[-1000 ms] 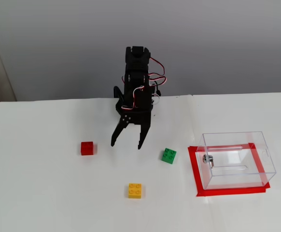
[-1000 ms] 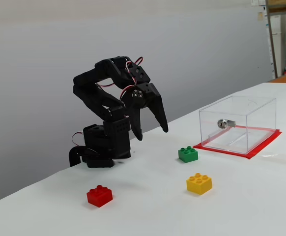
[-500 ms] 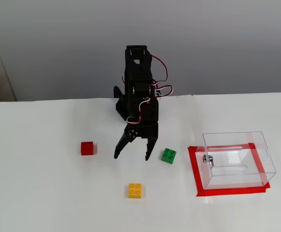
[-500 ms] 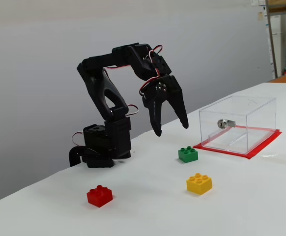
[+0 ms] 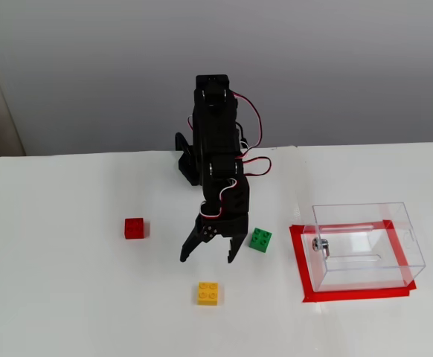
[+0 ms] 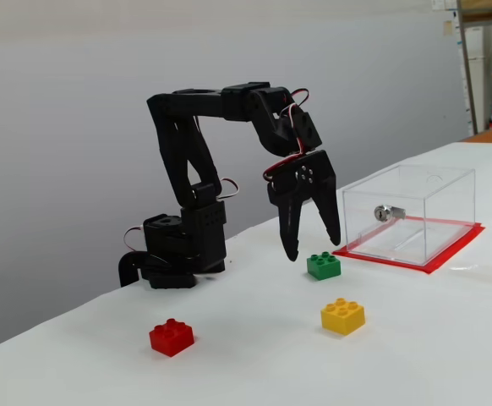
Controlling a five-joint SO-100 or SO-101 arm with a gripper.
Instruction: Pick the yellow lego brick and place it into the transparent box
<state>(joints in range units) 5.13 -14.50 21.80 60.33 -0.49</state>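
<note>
Claw [image 5: 209, 258] of the black two-finger gripper is seen released, fingers spread wide and empty, hung above the white table [image 5: 68, 312]. Since the earlier pictures the arm [image 6: 187, 169] has been stretched forward and the claw carried down and outward, away from the base toward the bricks. The move is judged to be an approach, not yet a descent: nothing is touched.

Small square yellow-orange plastic brick with four studs [image 5: 208, 293] is found at about 6 o'clock of the claw in the fixed view from above, near but apart, flat on the table. Clear plastic rectangular box with thin walls [image 5: 365, 245] is set at 3 o'clock of the claw, well apart, on a red-taped rectangle [image 5: 300, 260]; it appears empty but for a small metal fitting [image 5: 319, 244].

Count: one yellow brick, one green studded brick [image 5: 260, 239] just beside the claw at 2 o'clock, one red brick [image 5: 135, 228] at 10 o'clock, one box, one arm.
</note>
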